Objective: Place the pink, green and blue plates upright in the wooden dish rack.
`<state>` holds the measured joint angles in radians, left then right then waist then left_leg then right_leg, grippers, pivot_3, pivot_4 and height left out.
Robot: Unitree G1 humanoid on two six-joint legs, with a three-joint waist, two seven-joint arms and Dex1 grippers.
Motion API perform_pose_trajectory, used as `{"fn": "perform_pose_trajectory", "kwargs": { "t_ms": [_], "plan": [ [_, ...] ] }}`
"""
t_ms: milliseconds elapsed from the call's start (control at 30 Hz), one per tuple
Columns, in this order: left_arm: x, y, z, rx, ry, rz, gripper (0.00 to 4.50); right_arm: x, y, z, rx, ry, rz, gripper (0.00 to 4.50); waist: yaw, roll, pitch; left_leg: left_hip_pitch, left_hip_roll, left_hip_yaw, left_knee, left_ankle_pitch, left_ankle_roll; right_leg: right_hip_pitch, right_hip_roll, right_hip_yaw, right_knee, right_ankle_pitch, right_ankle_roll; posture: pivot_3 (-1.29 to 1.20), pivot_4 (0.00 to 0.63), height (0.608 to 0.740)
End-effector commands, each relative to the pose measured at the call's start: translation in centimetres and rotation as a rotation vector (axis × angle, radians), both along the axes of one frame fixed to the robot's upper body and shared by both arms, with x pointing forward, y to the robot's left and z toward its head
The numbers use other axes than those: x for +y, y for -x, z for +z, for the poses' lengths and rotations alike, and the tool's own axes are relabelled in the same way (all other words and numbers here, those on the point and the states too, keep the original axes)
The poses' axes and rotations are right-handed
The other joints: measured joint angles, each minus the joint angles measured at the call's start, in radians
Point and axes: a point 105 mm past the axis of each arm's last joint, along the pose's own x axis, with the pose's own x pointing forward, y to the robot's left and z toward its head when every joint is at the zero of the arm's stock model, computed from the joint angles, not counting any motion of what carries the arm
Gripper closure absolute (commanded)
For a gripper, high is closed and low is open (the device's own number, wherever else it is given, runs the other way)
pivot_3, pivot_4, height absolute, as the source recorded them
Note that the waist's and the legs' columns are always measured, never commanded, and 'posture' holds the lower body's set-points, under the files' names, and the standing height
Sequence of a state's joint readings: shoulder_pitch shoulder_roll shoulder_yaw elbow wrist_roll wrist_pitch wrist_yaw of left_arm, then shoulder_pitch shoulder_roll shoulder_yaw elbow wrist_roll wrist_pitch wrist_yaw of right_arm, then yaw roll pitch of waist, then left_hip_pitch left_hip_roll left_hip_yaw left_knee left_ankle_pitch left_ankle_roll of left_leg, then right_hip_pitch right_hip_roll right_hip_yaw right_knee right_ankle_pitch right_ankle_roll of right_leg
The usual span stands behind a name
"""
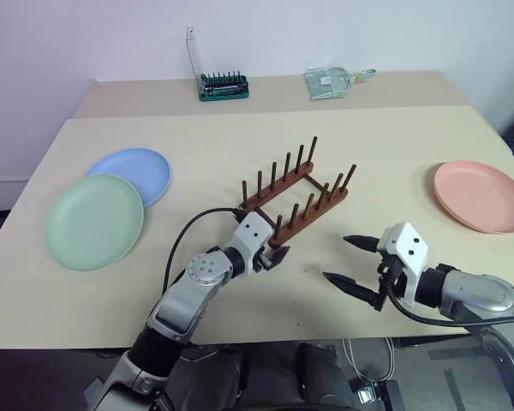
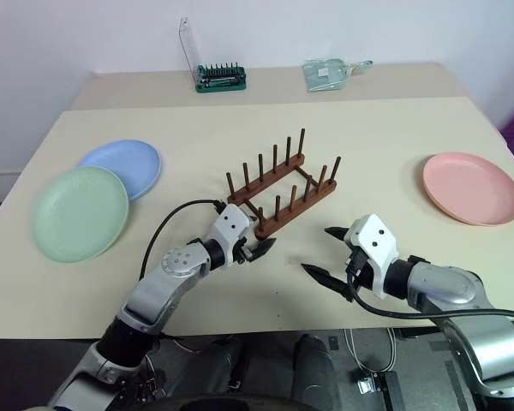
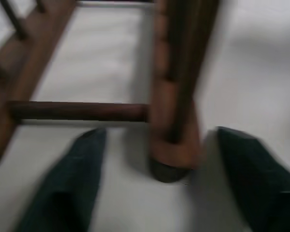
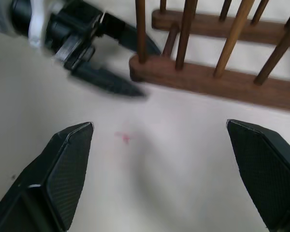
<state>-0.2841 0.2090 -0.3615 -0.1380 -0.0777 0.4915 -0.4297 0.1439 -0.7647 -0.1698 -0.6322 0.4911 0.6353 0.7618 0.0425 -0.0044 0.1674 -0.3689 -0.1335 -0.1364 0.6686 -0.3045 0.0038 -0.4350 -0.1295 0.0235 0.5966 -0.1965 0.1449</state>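
The wooden dish rack stands empty at the table's middle, set diagonally. My left gripper is at its near end, open, with its fingers on either side of the near rail's tip and a gap on each side. To the right of that, my right gripper hovers open over bare table with nothing between its fingers. The blue plate and the green plate lie flat at the left, overlapping. The pink plate lies flat at the far right.
A green holder of screwdriver bits and a clear plastic packet sit at the back near the wall. Bare tabletop separates the rack from the pink plate. The table's front edge runs just below both grippers.
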Motion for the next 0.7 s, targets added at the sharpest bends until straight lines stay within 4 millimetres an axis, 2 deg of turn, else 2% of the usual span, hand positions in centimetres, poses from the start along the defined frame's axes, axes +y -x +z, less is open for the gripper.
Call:
{"fn": "perform_pose_trajectory", "kwargs": {
  "t_ms": [33, 67, 100, 300, 433, 667, 700],
  "plan": [
    [0.2, -0.7, 0.0, -0.011, -0.005, -0.002, 2.96, -0.5, 0.1, 0.5, -0.037, 0.044, -0.004, 0.00, -0.001, 0.000, 0.000, 0.000, 0.000, 0.000, 0.000, 0.000, 0.000, 0.000, 0.000, 0.000, 0.000, 0.000, 0.000, 0.00, 0.150, 0.735],
    [-0.1, -0.8, 0.2, -0.021, -0.015, -0.036, 3.46, -1.0, 0.2, 0.4, -0.032, 0.059, -0.012, 0.00, 0.000, 0.000, 0.000, 0.000, 0.000, 0.000, 0.000, 0.000, 0.000, 0.000, 0.000, 0.000, 0.000, 0.000, 0.000, 0.00, 0.150, 0.735],
    [-0.5, -0.7, 0.6, -0.041, -0.020, -0.100, 3.72, -1.6, 0.4, 0.2, -0.019, 0.079, -0.023, 0.00, 0.002, 0.000, 0.000, 0.000, 0.000, 0.000, 0.000, 0.000, 0.000, 0.000, 0.000, 0.000, 0.000, 0.000, 0.000, 0.00, 0.150, 0.735],
    [-1.9, -0.7, 2.6, -0.086, -0.026, -0.411, 3.72, -3.3, 1.3, -0.2, 0.013, 0.119, -0.049, 0.00, -0.001, 0.000, 0.000, 0.000, 0.000, 0.000, 0.000, 0.000, 0.000, 0.000, 0.000, -0.001, 0.000, 0.000, 0.000, 0.00, 0.150, 0.735],
    [-2.5, -0.9, 2.9, -0.091, -0.084, -0.593, 3.72, -4.0, 1.4, -0.3, -0.011, 0.129, -0.098, 0.00, -0.001, 0.000, 0.000, 0.000, 0.000, 0.000, 0.000, 0.000, 0.000, 0.000, 0.000, -0.001, 0.000, 0.000, 0.000, 0.00, 0.150, 0.735],
    [-3.1, -1.9, 1.9, -0.076, -0.151, -0.668, 3.72, -3.8, 2.2, -0.9, -0.024, 0.116, -0.146, 0.00, -0.003, 0.000, 0.000, 0.000, 0.000, 0.000, 0.000, 0.000, 0.000, 0.000, 0.000, -0.001, -0.001, 0.000, 0.000, 0.00, 0.150, 0.735],
    [-3.1, -1.9, 1.7, -0.064, -0.148, -0.668, 3.22, -3.9, 2.3, -0.9, -0.028, 0.119, -0.156, 0.00, -0.003, 0.000, 0.000, 0.000, 0.000, 0.000, 0.000, 0.000, 0.000, 0.000, 0.000, -0.001, -0.001, 0.000, 0.000, 0.00, 0.150, 0.735]
  ]
}}
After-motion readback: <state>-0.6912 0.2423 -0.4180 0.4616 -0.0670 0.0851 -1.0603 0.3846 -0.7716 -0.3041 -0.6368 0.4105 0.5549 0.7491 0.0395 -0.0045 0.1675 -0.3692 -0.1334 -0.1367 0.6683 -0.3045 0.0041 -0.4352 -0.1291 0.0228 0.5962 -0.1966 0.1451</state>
